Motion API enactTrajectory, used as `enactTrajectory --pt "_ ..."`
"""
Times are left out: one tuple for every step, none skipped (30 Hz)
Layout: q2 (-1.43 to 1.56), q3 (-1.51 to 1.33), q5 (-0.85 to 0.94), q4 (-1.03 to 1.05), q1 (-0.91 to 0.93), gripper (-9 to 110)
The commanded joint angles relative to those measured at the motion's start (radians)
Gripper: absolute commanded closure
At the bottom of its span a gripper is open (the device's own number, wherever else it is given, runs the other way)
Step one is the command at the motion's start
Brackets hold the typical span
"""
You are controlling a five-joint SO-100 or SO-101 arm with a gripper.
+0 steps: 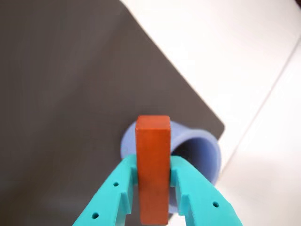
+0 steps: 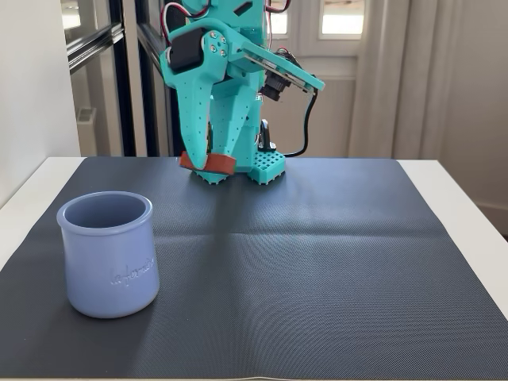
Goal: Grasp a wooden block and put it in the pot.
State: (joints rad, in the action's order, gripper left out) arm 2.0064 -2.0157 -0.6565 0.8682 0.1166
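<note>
My pincer (image 1: 154, 181) clamps the block (image 1: 153, 165); the wrist view shows the pot (image 1: 200, 150) beyond, the fixed view its script.

A dark grey ribbed rubber mat (image 2: 317, 262) covered the white table (image 2: 468, 198) before me; windows (image 2: 341, 16) stood behind.

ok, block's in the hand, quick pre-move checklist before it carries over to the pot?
1. Hand shut on the wooden block: ok.
2. Block clear of the mat in the fixed view: ok.
3. Pot upright, mouth open: ok.
4. Hand over the pot: not ok, the fixed view shows it back near the arm's base.
5. Mat between hand and pot free of obstacles: ok.
6. Grip firmness: cannot tell.
</note>
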Motion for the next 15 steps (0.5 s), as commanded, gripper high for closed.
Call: enactTrajectory --pt "0.029 0.037 0.043 -0.008 0.078 101" --pt "0.029 0.037 0.057 -0.009 0.098 101" --pt "0.028 0.037 0.067 -0.009 0.117 101" --pt "0.028 0.037 0.077 -0.011 0.13 101" --pt "0.028 0.037 0.084 -0.011 0.146 101" --pt "0.028 0.038 0.094 -0.018 0.156 101" --pt "0.026 0.038 0.104 -0.032 0.163 101" --pt "0.025 0.037 0.115 -0.046 0.163 101" --pt "0.021 0.037 0.124 -0.055 0.164 101" --pt "0.012 0.037 0.129 -0.064 0.167 101" --pt "-0.002 0.038 0.129 -0.074 0.169 101" --pt "-0.017 0.038 0.129 -0.081 0.169 101" --pt "-0.035 0.043 0.133 -0.087 0.169 101" --pt "-0.055 0.052 0.14 -0.089 0.169 101" --pt "-0.074 0.064 0.146 -0.087 0.169 101"
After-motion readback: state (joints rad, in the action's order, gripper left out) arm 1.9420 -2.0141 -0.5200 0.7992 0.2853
